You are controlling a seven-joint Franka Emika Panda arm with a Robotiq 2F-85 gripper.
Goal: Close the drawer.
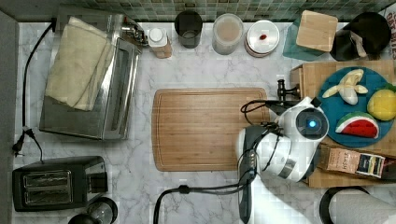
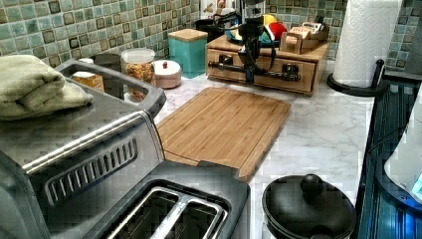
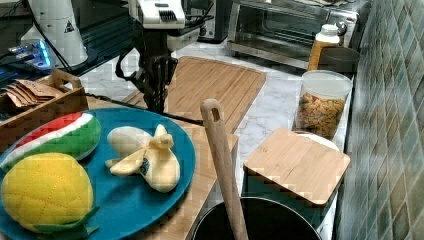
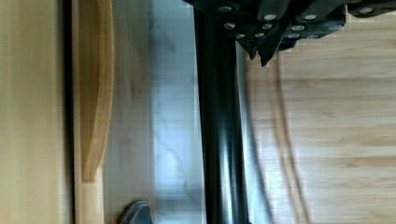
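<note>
One step is in hand, I judge: the final push. The light-wood drawer [image 2: 298,74], at three o'clock of the flat wooden cutting board [image 1: 210,128] in the top view, looks nearly home. The black claw [image 4: 261,52], pinched together on nothing, hangs beside the drawer's black bar handle [image 4: 219,140]; next I need a square shove.

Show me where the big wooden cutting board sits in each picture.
Top view: the cutting board fills the middle, on the top view's left of the arm.
Left view: middle of the counter.
Right view: upper middle, behind the arm.
Wrist view: pale wood past the black bar.
Shared landmark: the clear jar by the tiles.
</note>
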